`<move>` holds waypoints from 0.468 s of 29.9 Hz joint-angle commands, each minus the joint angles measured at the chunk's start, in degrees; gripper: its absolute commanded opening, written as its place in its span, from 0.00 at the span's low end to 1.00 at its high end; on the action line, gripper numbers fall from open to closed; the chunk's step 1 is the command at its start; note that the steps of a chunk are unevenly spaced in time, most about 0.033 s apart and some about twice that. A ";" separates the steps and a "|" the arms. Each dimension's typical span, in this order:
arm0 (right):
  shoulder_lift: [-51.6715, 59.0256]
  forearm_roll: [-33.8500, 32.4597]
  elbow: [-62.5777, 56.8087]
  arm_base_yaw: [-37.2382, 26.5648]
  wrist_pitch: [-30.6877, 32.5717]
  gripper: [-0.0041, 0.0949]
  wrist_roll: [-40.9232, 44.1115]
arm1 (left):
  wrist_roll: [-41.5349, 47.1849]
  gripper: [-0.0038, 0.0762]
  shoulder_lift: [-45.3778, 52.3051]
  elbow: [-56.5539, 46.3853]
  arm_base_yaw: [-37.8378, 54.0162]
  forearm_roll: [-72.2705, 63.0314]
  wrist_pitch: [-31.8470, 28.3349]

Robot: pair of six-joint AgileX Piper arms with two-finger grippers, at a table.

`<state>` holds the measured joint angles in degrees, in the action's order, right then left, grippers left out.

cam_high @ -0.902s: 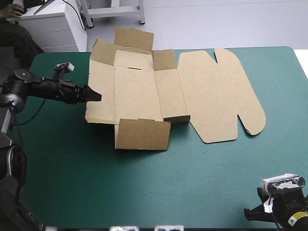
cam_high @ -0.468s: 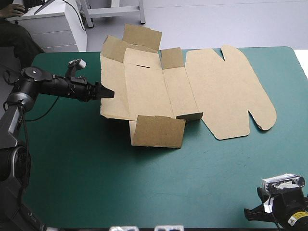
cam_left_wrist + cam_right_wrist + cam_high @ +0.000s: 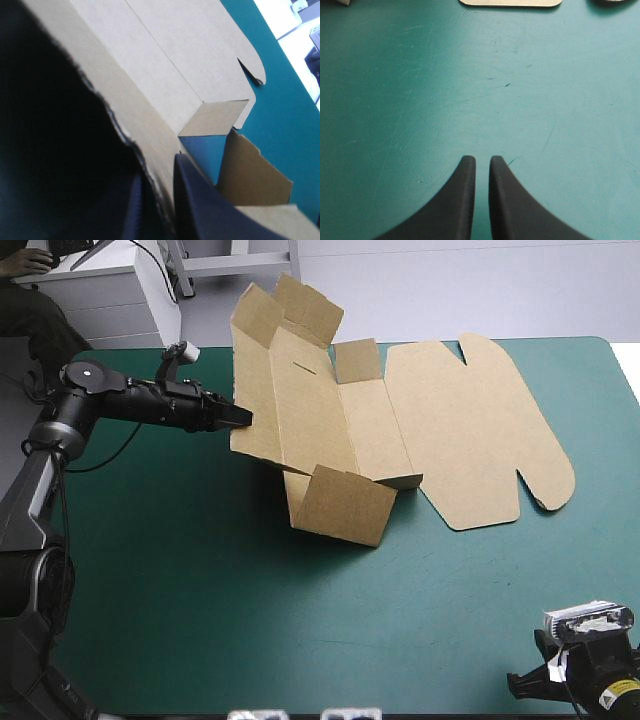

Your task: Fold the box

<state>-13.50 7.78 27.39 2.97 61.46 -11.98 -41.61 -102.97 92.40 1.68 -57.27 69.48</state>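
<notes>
- One brown box (image 3: 340, 430) on show, two end effectors, one teal-green tabletop (image 3: 200, 590).
- The box sits toward the tabletop's far edge, left of centre. Its left side wall is tipped up steeply and its wide lid panel (image 3: 480, 430) lies flat to the right.
- The left arm reaches in almost level, and the left end effector (image 3: 240, 418) is clamped on that raised wall's edge. From the wrist only one black finger (image 3: 200, 200) shows clearly and the other looks lost in shadow, with the board apparently between them.
- The right end effector (image 3: 479, 160) is low at the near right corner, well apart from the box. Its fingers are drawn together over the bare cover, holding nothing.
- The board is plain and matte, with sharp creases. The lid has rounded corners and cut notches, and the near end flap (image 3: 340, 505) stands up.
</notes>
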 commanded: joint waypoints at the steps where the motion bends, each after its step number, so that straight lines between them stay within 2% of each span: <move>1: -1.00 0.10 1.44 0.25 -3.33 0.13 -0.20 | 0.20 0.04 2.74 3.94 -1.53 -5.57 3.18; 14: -1.00 0.10 1.44 0.25 -3.33 0.13 -0.20 | 3.01 0.04 2.74 5.17 -2.80 0.35 3.77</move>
<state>-13.50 7.78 27.39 2.97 61.46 -11.98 -38.48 -103.02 95.63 -0.78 -54.00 69.55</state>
